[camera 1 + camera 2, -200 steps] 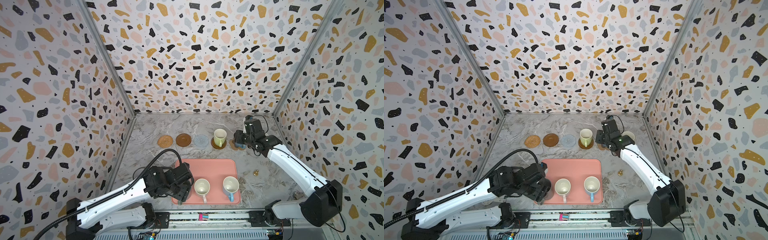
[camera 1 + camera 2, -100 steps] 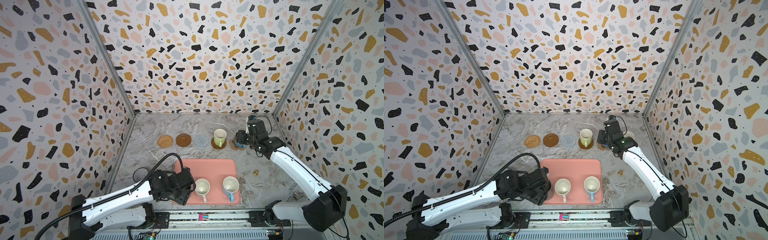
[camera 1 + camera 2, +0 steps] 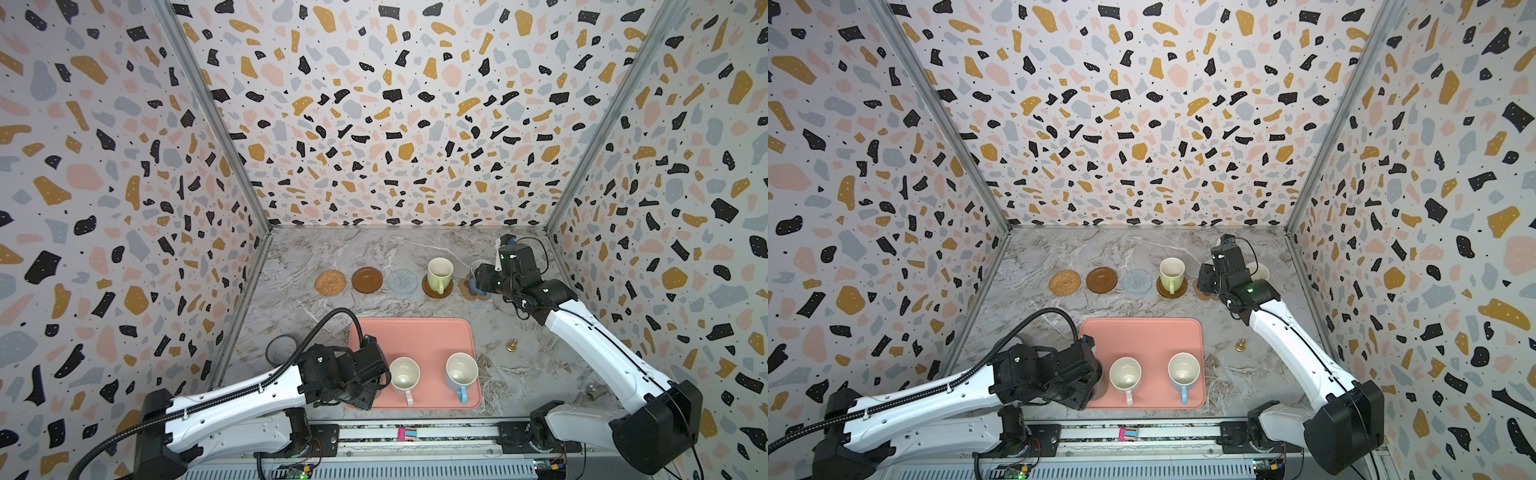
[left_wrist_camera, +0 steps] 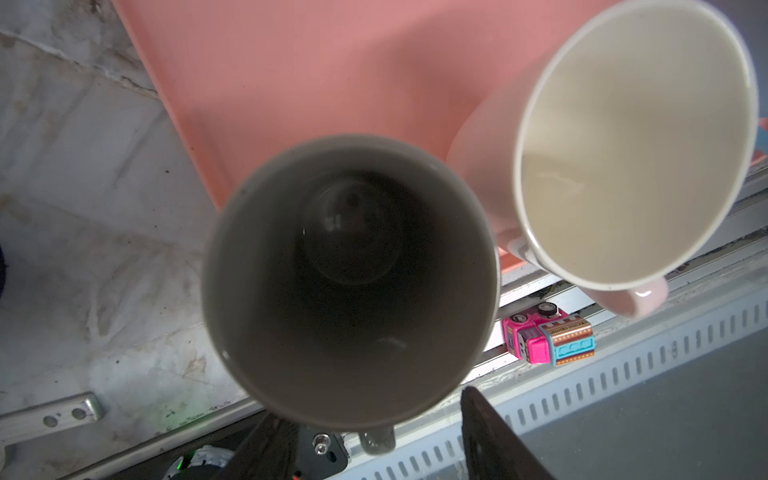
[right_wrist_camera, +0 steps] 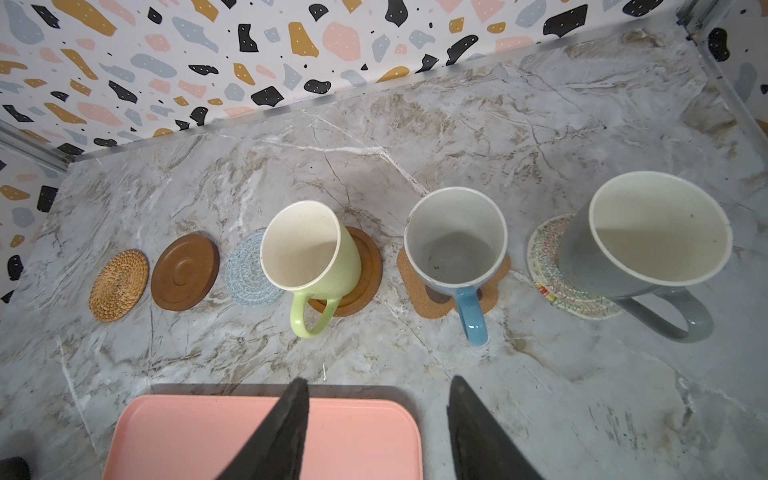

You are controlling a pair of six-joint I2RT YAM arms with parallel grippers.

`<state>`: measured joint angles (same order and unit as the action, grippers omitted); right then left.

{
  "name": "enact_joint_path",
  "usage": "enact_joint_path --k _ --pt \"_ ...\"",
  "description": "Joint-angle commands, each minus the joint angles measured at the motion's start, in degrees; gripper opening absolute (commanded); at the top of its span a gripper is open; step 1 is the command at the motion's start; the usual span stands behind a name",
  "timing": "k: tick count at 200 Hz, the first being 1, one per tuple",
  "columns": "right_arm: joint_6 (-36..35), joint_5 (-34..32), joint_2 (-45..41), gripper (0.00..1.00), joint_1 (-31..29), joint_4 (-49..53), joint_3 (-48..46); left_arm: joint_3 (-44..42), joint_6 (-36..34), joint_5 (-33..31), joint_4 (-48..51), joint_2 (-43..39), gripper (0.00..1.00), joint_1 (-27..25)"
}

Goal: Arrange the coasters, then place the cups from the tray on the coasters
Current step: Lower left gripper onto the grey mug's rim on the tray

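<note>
Left hand (image 4: 370, 409): open; fingers stood apart on either side of the dark grey mug's (image 4: 349, 365) handle, clear of it.
Dark grey mug: upright at the near left corner of the tray (image 3: 415, 336); dark inside.
Tray: salmon-pink, low-rimmed, flat on the surface (image 3: 291, 316); it also carried the pale pink mug (image 3: 404, 374) and the near blue mug (image 3: 461, 372), both upright and cream inside.
Right hand (image 5: 378, 380): open and empty, above the surface just short of the far blue mug (image 5: 455, 245).
Far row, bare: tan woven coaster (image 3: 330, 282), brown disc (image 3: 367, 279), blue-grey woven coaster (image 3: 402, 281).
Far row, loaded: light green mug (image 3: 439, 272) on second brown disc (image 3: 436, 292); far blue mug on paw coaster (image 5: 415, 299); light grey mug (image 5: 656, 237) on cream woven coaster (image 5: 548, 266).
</note>
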<state>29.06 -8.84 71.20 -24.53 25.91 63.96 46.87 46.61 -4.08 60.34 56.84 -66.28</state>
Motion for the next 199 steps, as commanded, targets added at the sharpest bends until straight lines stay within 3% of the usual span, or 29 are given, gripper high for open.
enact_joint_path --k 1,86,199 --pt "0.0 -0.9 -1.9 0.56 0.3 0.3 -0.2 -1.6 1.8 -1.2 -1.8 -0.2 0.61 -0.5" --pt "0.8 -1.6 -3.3 0.56 0.5 0.8 -1.1 -4.2 2.6 -3.4 -4.7 -0.4 0.55 -0.5" --pt "1.6 -2.7 -4.4 0.56 0.6 1.2 -2.2 -6.2 5.6 -8.4 -7.2 -0.1 0.41 -0.5"
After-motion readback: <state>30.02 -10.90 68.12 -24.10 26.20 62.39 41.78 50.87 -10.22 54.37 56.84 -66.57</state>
